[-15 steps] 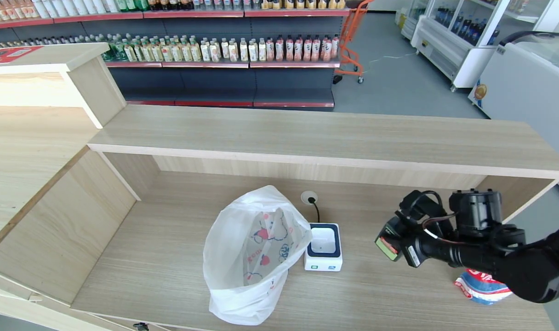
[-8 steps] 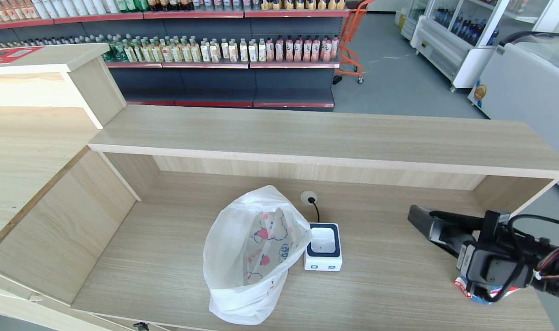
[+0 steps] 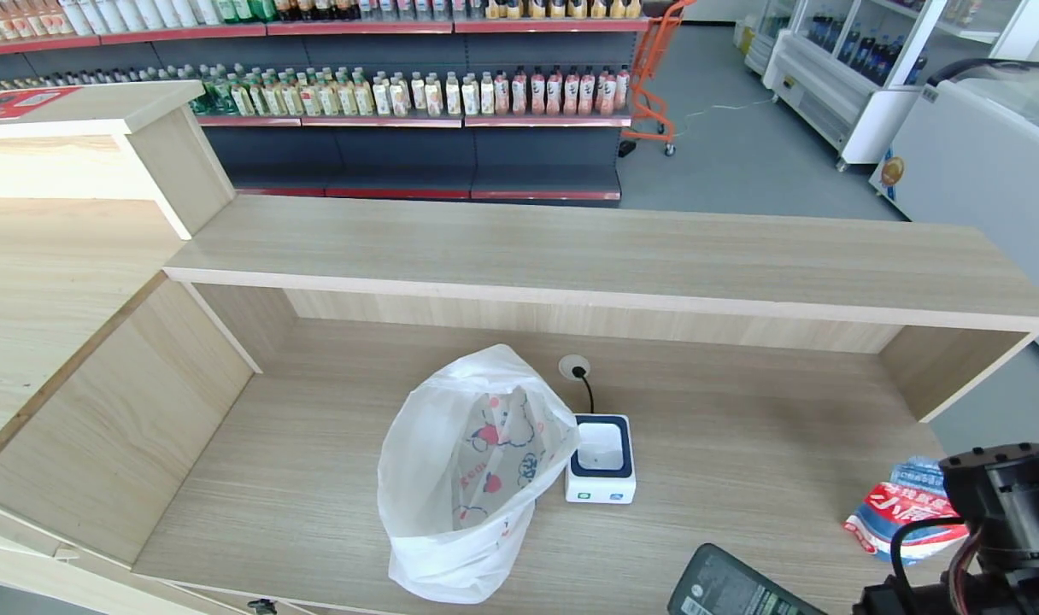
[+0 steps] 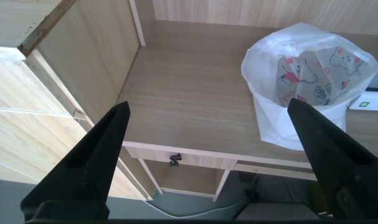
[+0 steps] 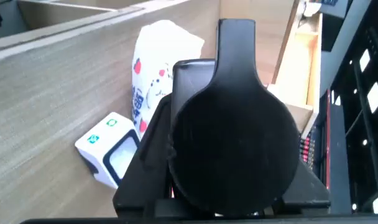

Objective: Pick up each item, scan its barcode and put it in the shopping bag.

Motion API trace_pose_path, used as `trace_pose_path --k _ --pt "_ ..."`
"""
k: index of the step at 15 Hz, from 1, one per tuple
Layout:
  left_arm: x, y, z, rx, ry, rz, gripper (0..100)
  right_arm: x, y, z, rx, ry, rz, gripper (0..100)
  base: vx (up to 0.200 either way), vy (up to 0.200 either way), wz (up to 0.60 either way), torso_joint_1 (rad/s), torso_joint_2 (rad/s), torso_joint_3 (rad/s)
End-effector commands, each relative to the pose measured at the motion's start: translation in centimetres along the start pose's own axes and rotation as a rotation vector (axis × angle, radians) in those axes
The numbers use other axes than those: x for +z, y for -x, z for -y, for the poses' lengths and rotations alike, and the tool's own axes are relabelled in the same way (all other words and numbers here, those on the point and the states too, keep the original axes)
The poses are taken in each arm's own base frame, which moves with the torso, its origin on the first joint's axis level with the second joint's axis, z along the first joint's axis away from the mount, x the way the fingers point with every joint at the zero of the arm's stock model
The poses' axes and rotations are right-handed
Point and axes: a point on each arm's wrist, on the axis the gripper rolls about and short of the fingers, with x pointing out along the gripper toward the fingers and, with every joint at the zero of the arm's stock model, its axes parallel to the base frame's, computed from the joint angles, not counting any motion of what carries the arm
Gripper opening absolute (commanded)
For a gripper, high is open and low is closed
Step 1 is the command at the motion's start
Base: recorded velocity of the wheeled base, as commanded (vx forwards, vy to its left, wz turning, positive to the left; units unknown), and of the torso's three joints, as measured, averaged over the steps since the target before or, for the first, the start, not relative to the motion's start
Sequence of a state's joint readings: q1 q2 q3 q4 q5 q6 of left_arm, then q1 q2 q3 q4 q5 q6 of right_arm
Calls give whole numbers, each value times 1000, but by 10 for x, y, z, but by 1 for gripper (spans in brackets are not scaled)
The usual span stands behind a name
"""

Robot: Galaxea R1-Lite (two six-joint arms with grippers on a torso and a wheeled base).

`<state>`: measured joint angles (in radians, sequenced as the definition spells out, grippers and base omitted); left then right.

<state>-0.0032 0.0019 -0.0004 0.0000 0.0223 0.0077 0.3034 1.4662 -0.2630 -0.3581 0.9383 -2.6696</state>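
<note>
Stocked shelves stand behind the wooden counter, near an orange trolley and a white freezer.

Before me: bag white; scanner white, navy frame; packet red, white, blue; counter pale woodgrain.

Open white shopping bag standing empty, scanner just beside, red-blue packet lying apart

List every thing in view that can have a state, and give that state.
shopping bag: standing, mouth open, nothing inside.
scanner: upright on the counter, cable attached.
snack packet: lying on the counter, not gripped.
left gripper: jaws open, empty.
</note>
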Motion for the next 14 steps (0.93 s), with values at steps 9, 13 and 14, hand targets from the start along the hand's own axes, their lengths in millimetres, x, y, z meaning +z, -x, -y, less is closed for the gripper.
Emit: trace_pose_path --k 9,13,14 --pt "0 0 0 -1 0 0 100 -16 -43 7 -143 131 217 0 0 0 0 0 0 0" --pt "0 0 0 1 0 0 100 -31 -52 14 -168 180 215 0 0 0 0 0 0 0" --pt "0 0 0 1 0 0 100 -30 -55 13 -174 185 226 0 0 0 0 0 0 0"
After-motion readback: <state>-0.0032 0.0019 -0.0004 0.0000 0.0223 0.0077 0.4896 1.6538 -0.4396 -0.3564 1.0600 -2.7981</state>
